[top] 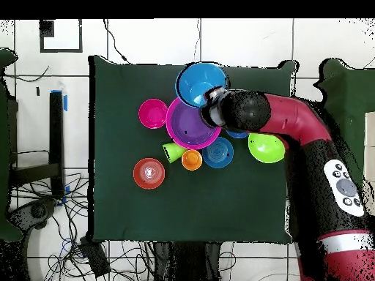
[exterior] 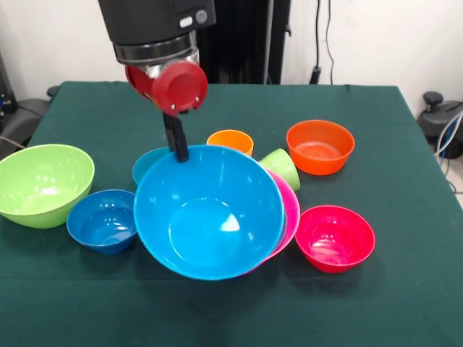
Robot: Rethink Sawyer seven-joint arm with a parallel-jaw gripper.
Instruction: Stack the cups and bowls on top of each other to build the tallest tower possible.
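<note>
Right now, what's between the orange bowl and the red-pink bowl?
Bare green tablecloth. In the front view the orange bowl sits behind the red-pink bowl with only cloth between. The overhead view agrees; the lime green cup lies off to the side.

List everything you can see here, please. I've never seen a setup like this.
sky blue bowl: one, big, tilted, middle of table, rim in the tool
pink bowl: one, just behind the sky blue bowl
purple bowl: one, inside the pink bowl
lime green bowl: one, big, front view's left
dark blue bowl: one, small, beside the lime green bowl
teal bowl: one, behind the sky blue bowl
orange bowl: one, far right
red-pink bowl: one, near right
orange cup: one, upright
lime green cup: one, on its side
table: one, dark green cover
arm: one, red and black
tool: one, black, closed on the sky blue bowl's rim
</note>
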